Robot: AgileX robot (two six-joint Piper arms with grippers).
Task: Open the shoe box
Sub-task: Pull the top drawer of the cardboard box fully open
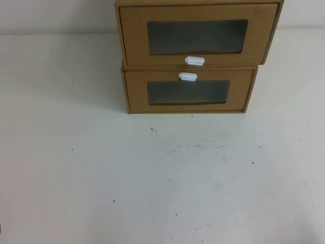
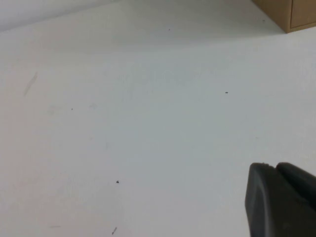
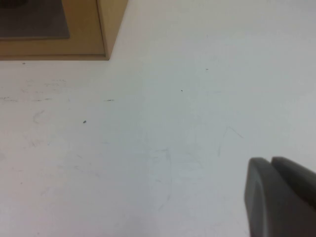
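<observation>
1. Two brown shoe boxes stand stacked at the far middle of the white tabletop [image 1: 152, 178]; the upper shoe box [image 1: 134, 35] rests on the lower shoe box [image 1: 137, 91]; both fronts sit flush, closed.
2. Each box's long axis runs left to right across the high view; the windowed fronts face the robot; the upper handle [image 1: 194, 61], small and white, sits at its front's bottom edge; the lower handle [image 1: 188, 77] sits at its front's top edge, just beneath.
3. The upper shoe box is cut off by the frame's top; its right side juts past the lower one's.
4. Open tabletop spreads wide in front of the stack and to both sides.
5. The left claw [image 2: 274, 168] hangs over the tabletop, well apart from the stack's corner; it is clenched on itself, dark pads meeting at a thin seam.
6. The right claw [image 3: 270, 162] hangs over the tabletop in front of the lower shoe box's right corner, apart from it; it is likewise clenched on itself.
</observation>
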